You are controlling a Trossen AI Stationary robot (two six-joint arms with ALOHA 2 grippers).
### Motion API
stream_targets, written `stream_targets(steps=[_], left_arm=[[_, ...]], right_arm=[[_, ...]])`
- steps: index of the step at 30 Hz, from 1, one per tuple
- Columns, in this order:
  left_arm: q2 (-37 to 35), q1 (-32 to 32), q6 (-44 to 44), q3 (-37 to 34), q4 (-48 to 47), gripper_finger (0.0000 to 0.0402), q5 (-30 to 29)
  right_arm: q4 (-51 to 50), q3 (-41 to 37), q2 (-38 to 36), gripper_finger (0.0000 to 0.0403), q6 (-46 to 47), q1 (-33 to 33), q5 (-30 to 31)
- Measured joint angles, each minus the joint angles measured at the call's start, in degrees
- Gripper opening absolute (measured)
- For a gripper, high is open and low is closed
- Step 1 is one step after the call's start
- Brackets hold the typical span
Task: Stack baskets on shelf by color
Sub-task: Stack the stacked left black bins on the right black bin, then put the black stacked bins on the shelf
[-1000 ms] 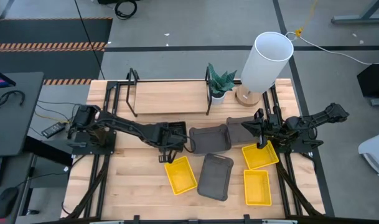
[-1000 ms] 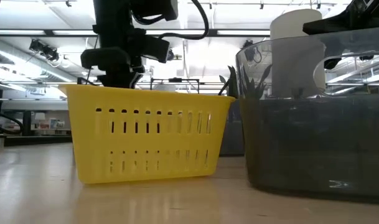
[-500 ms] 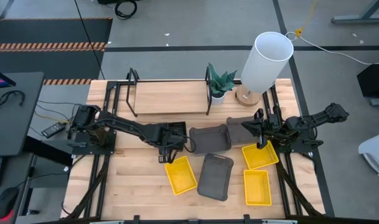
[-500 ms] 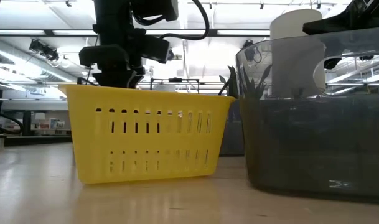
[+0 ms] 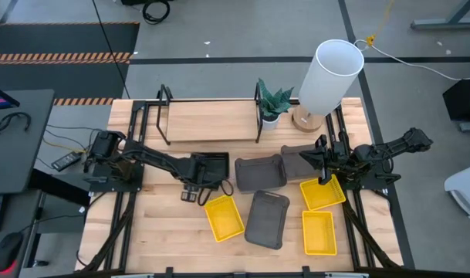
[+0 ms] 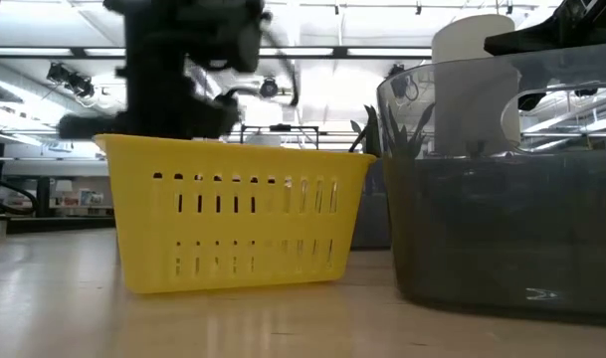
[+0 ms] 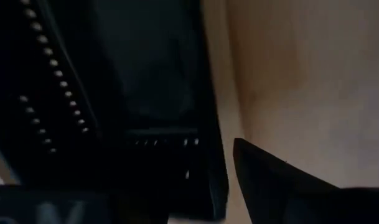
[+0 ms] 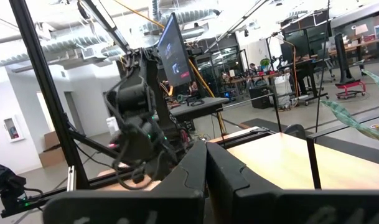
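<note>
My left gripper [image 5: 197, 185] is over the middle of the table, part open at a black perforated basket [image 5: 210, 165]; this basket fills the left wrist view [image 7: 114, 93]. My right gripper [image 5: 324, 174] hangs shut and empty at the table's right, over the seam between a dark grey basket [image 5: 298, 161] and a yellow basket [image 5: 322, 193]. Two more dark grey baskets [image 5: 259, 174] [image 5: 267, 219] and two more yellow ones [image 5: 224, 216] [image 5: 319, 232] rest flat on the table. The shelf [image 5: 207, 122] stands along the far edge. My left gripper is open around one side wall of the black basket. One finger [image 7: 282, 186] stands on the outer side of that wall, over bare wood; the other is hidden in the dark of the basket. The gripper comes from above. Whether the basket is off the table, I cannot tell.
A potted plant [image 5: 273, 104] stands at the shelf's right end, and a white cylindrical lamp [image 5: 331, 76] at the far right. In the low view a yellow basket [image 6: 238, 214] and a dark grey one [image 6: 502, 229] stand close to the camera. Bare wood lies at the near left [image 5: 157, 224].
My left gripper has gone toward the table's left edge, leaving the black basket where it was; it shows blurred in the low view. My right arm has kept still.
</note>
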Motion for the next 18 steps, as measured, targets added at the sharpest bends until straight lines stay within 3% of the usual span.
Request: stream_targets(steps=[10, 18], left_arm=[[-0.2, -1.4, 12.5, -4.1, -7.5, 0.0114, -1.0], [-0.5, -3.9, 27.7, -4.1, -16.7, 0.0066, -8.9]], right_arm=[[0.0, 0.0, 0.0, 0.0012, 0.0, 0.0, 0.0], [0.0, 0.0, 0.0, 0.0012, 0.0, 0.0, 0.0]])
